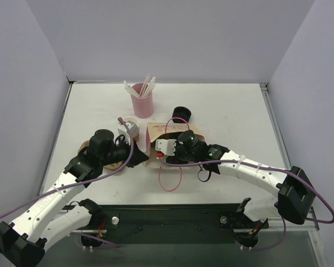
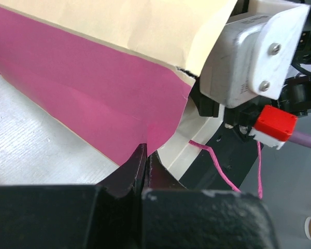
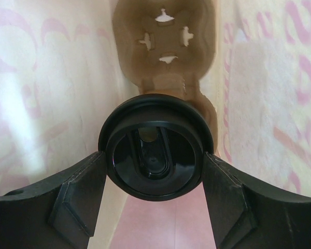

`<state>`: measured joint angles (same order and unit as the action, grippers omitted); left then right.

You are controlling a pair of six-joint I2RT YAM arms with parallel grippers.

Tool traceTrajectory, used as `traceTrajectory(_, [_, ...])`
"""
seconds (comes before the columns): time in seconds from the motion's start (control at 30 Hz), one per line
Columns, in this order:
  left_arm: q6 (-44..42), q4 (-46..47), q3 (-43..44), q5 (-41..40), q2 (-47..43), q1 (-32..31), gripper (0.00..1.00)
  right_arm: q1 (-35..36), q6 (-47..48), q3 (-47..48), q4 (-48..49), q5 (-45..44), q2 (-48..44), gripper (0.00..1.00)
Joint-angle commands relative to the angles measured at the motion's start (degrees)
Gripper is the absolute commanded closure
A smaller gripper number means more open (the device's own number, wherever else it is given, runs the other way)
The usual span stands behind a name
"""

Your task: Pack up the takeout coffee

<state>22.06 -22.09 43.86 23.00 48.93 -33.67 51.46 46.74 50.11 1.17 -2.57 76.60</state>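
The takeout coffee (image 3: 155,116), seen from above by its round black lid, hangs inside the pink-and-cream paper bag (image 3: 52,104). My right gripper (image 3: 154,166) is shut on it, one finger on each side of the lid. A brown pulp cup carrier (image 3: 166,52) lies at the bag's bottom below the cup. In the top view the right gripper (image 1: 168,147) reaches into the bag (image 1: 156,132) and the cup is hidden. My left gripper (image 2: 145,155) is shut on the upper rim of the bag's pink side, at the bag's left side in the top view (image 1: 140,157).
A pink cup of white straws (image 1: 142,99) stands behind the bag. Something round and black stands behind the bag to the right, and another cup (image 1: 132,129) to its left. The bag's pink cord handle (image 1: 170,179) loops toward the near edge. Something brown (image 1: 108,164) lies under my left arm.
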Motion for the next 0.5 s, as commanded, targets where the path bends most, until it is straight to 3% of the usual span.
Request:
traceTrajectory(0.0, [0.0, 1.0, 1.6, 1.3, -0.6, -0.3, 1.0, -0.2, 0.5, -0.4, -2.7, -1.0, -5.0, 0.68])
traceTrajectory(0.47, [0.3, 1.3, 0.6, 1.8, -0.9, -0.4, 1.0, -1.5, 5.5, -2.9, -3.4, -0.8, -4.7, 0.69])
